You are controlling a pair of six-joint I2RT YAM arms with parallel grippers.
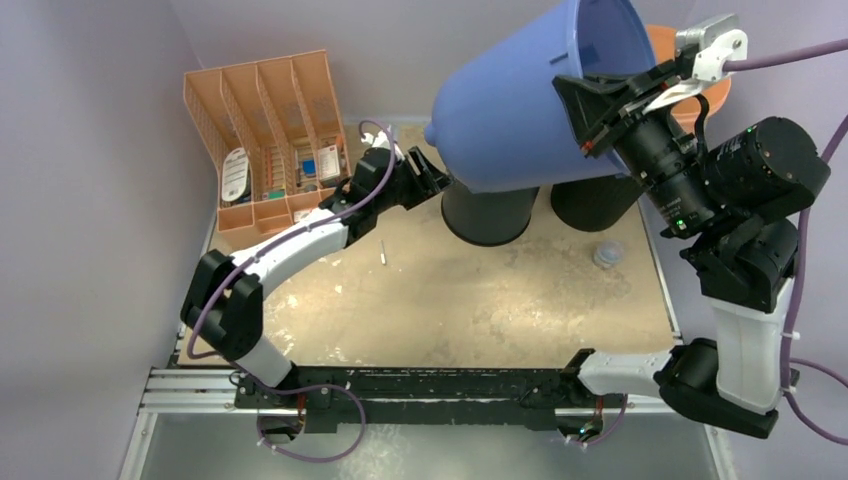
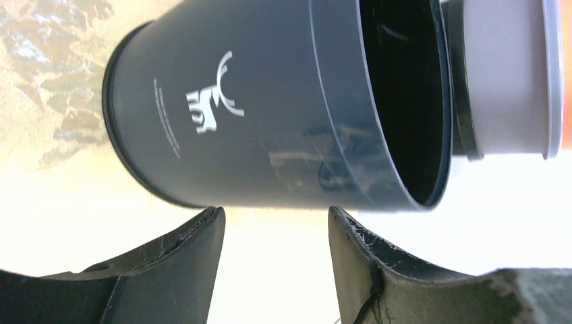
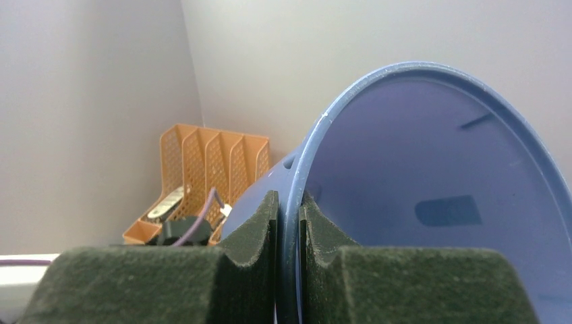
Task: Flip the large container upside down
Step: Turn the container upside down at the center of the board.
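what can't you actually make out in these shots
Top view: the blue bucket covers the mouths of the dark bins, hiding any contents.
Top view: the orange tub sits mostly behind the bucket.
Top view: things in the orange rack are too small to name.
Left wrist view: the fine print on a bin is too small to read.

Tops of two dark grey round bins [image 1: 487,215] hidden under large blue plastic bucket [image 1: 510,110], orange round pot [image 1: 660,42] mostly behind it
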